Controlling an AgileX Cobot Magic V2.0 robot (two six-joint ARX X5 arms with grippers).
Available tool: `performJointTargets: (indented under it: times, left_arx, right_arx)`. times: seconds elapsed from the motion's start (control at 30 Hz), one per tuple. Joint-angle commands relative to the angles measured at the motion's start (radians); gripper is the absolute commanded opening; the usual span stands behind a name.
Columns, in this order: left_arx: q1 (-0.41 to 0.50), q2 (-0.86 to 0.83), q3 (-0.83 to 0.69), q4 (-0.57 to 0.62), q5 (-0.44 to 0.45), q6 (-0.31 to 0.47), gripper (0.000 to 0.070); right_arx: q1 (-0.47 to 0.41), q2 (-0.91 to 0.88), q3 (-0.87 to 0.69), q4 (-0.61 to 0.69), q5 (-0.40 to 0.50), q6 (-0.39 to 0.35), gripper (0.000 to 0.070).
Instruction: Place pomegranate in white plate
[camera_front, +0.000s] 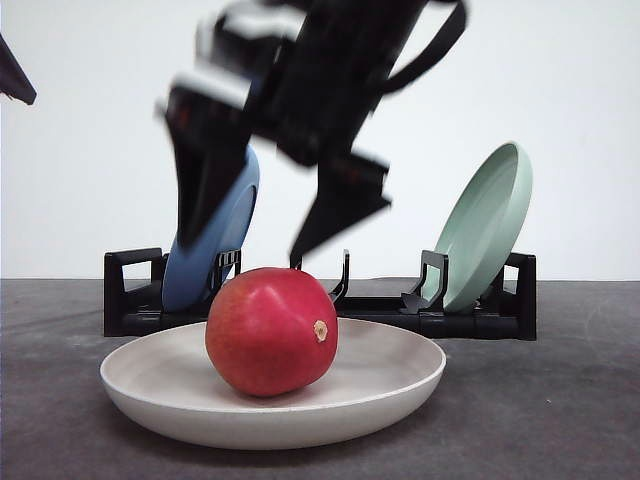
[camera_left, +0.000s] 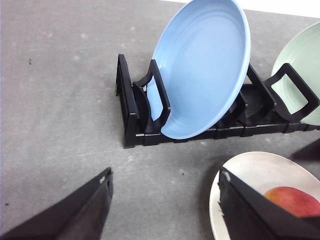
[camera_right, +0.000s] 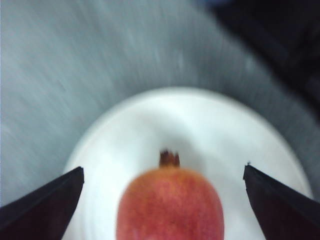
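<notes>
Currently the right gripper (camera_front: 262, 235) hangs above the glossy red roundish pomegranate (camera_front: 271, 331), black fingers angled down, motion-blurred in the front view. Jaws spread wide, holding nothing; in the right wrist view the pomegranate (camera_right: 170, 206) sits between and below the two fingertips (camera_right: 47, 202), clear of both, tan stem nub pointing away from the wrist. Fruit rests in the middle of the wide shallow off-white round plate (camera_front: 390, 385) on the grey table (camera_front: 560, 400).

Left gripper (camera_left: 165, 205): jaws also apart, empty, tilted over the table. One finger overlaps the white plate's rim; ahead of the jaws stand the black slotted dish rack (camera_left: 135, 115), upright blue plate (camera_left: 205, 70) and pale green plate (camera_left: 302, 65).

No legible labels or writing.
</notes>
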Motion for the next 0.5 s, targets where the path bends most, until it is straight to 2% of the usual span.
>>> performJointTargets:
  times: [0.0, 0.13, 0.23, 0.47]
  left_arx:
    - [-0.001, 0.006, 0.006, 0.011, 0.001, 0.000, 0.0390]
    - [-0.001, 0.006, 0.006, 0.011, 0.002, -0.001, 0.0390]
    - [-0.001, 0.006, 0.006, 0.010, 0.001, -0.001, 0.0390]
    - [-0.001, 0.006, 0.006, 0.009, 0.001, -0.001, 0.0390]
  right_arx:
    - [0.001, -0.035, -0.052, 0.056, -0.001, -0.012, 0.0651]
    - [-0.034, -0.165, -0.187, 0.142, -0.023, -0.012, 0.0650]
    - [-0.083, -0.263, -0.281, 0.180, -0.083, -0.006, 0.0650]
    - [-0.234, -0.469, -0.443, 0.173, -0.104, 0.005, 0.0650]
